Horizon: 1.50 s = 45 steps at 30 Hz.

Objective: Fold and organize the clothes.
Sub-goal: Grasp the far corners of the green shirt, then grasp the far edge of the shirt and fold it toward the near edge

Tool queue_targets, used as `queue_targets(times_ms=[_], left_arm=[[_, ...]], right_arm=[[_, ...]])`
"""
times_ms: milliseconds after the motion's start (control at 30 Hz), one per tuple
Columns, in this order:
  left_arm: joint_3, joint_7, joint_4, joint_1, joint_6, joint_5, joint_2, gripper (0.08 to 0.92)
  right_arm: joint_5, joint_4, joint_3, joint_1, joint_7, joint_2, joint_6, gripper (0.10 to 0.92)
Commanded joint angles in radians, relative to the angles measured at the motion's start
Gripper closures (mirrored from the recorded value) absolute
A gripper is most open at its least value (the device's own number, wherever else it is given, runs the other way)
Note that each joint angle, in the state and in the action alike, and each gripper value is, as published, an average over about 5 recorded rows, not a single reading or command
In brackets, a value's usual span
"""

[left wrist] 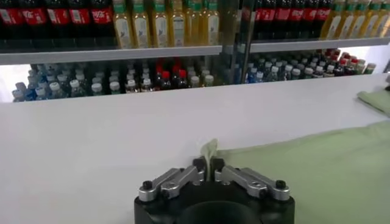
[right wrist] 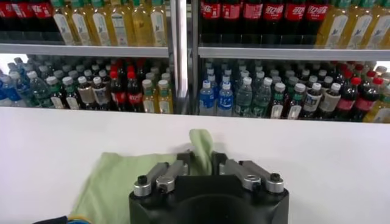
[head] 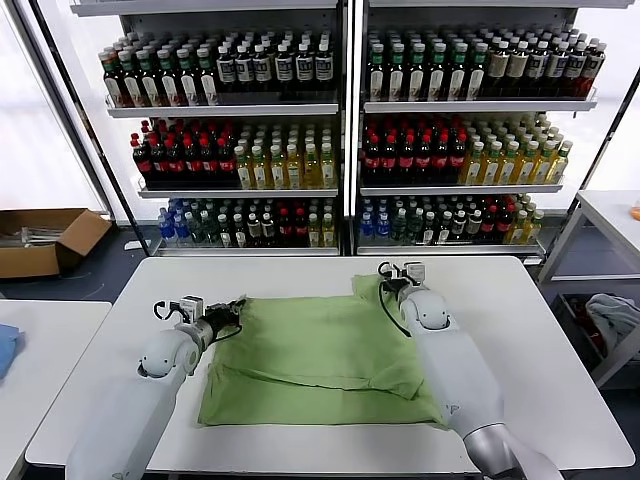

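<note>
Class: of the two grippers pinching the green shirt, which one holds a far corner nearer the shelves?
The right gripper: it grips the shirt farther back than the left gripper.

Bright, even light; daylight thru windows behind shelves (head: 340,130), slightly blown out. Soft shadows on table (head: 300,275). Wrist views: bottles softly blurred.

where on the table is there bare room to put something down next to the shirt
Bare white table lies between the green shirt and the right edge, in a strip along the far edge by the bottle shelves, and a smaller patch at the left edge. The middle is crowded: the left gripper and right gripper each pinch a shirt corner.
</note>
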Motion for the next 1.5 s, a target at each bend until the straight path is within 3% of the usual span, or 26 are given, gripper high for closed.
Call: queue_targets(times_ms=[33, 133, 567, 1500], left_arm=[[-0.009, -0.007, -0.011, 0.007, -0.040, -0.004, -0.001, 0.908], [-0.013, -0.014, -0.021, 0.004, -0.082, -0.007, -0.004, 0.909], [-0.025, -0.017, -0.122, 0.048, -0.140, -0.005, 0.015, 0.909], [-0.219, -0.008, -0.434, 0.397, -0.122, 0.031, 0.014, 0.909]], right_arm=[[0.004, 0.025, -0.002, -0.007, 0.008, 0.000, -0.006, 0.876], [0.007, 0.067, 0.002, -0.012, 0.008, -0.009, -0.003, 0.916], [0.067, 0.372, 0.026, -0.108, 0.039, -0.049, -0.017, 0.917], [0.196, 0.889, 0.185, -0.597, 0.118, -0.149, -0.020, 0.917]])
